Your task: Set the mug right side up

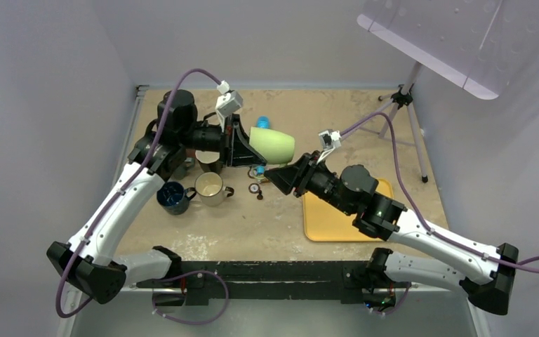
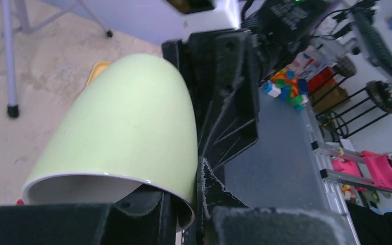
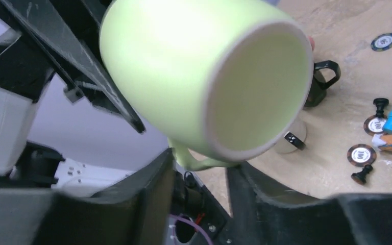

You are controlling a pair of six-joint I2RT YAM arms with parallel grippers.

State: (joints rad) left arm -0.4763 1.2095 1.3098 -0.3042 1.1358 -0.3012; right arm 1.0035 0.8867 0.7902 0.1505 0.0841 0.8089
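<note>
Mug (image 1: 272, 144), pale green, hangs on its side above mid-table, clamped at its left end by the left gripper (image 1: 237, 140); its base faces right toward the right gripper (image 1: 285, 177), whose fingers straddle the handle (image 3: 194, 160), grip unclear.

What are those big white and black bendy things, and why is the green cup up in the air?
Those are two robot arms bolted to a table. One picture looks down from above; the other two come from small cameras on each wrist. The left end effector is clamped on a light green mug, holding it tipped on its side above the table. The right end effector is close under it, by the handle, but I cannot tell if it grips. On the table sit a dark blue mug, a cream mug, a yellow tray and some poker chips.
</note>
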